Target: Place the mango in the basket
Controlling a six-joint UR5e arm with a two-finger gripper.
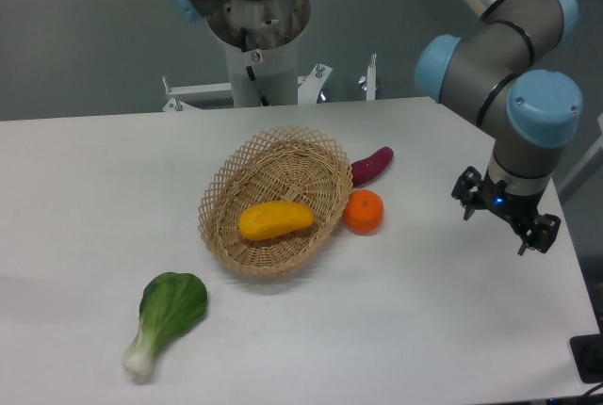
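Note:
The yellow-orange mango (274, 219) lies inside the light tan wicker basket (238, 174), near its front half. My gripper (506, 221) hangs over the right side of the table, well to the right of the basket. Its two dark fingers stand apart with nothing between them, so it is open.
A round orange (364, 211) rests against the basket's right rim, with a purple sweet potato (371, 165) just behind it. A green bok choy (165, 315) lies at the front left. The robot base (257, 24) stands behind the table, and the table's right edge is close to the gripper.

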